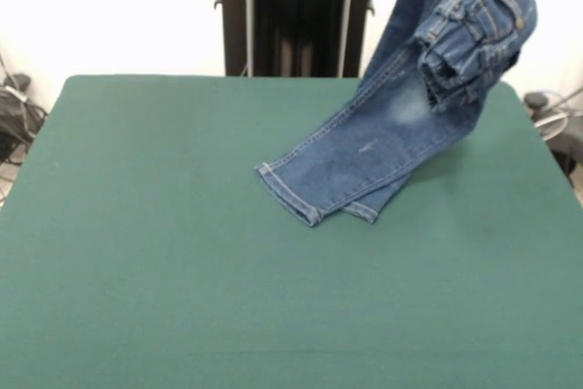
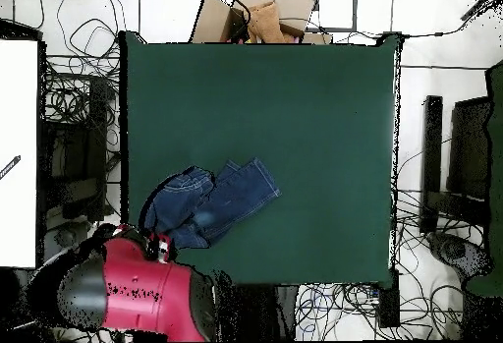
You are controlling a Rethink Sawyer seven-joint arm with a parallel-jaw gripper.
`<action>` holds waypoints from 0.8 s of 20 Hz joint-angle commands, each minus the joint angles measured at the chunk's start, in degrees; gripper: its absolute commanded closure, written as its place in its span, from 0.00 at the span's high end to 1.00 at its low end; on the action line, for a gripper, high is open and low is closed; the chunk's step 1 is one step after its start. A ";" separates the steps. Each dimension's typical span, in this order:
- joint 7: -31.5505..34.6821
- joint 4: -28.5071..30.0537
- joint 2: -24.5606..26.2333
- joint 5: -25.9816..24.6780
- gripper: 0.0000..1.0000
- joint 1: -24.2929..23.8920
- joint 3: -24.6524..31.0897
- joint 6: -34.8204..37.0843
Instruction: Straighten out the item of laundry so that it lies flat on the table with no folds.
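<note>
- The jeans (image 1: 392,125) are half lifted: the waistband end hangs in the air at about 1 o'clock in the front view, and the leg cuffs rest on the green worktop (image 1: 164,252) near its middle.
- From overhead, the jeans (image 2: 211,204) sit toward 7 o'clock on the worktop (image 2: 314,113), close to my red arm (image 2: 138,290).
- Progress, as I judge it: nothing is flat yet. The legs overlap, the waist is bunched and raised. Lowering, spreading and smoothing all remain.
- My claw: it is closed on the cloth and holds the jeans at the waist end.
- Count: one pair of jeans, two legs, one worktop, one arm.
</note>
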 commanded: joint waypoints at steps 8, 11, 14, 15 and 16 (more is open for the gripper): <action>28.51 -9.15 2.51 1.40 0.00 5.26 -3.98 13.27; 30.49 -9.76 2.49 0.72 0.00 6.07 -4.14 13.84; 29.21 -8.57 1.62 0.51 0.00 4.84 -3.10 12.16; 27.57 -7.76 1.24 0.45 0.00 3.71 -2.45 10.92; 25.58 -6.99 0.77 0.34 0.00 2.48 -1.76 9.97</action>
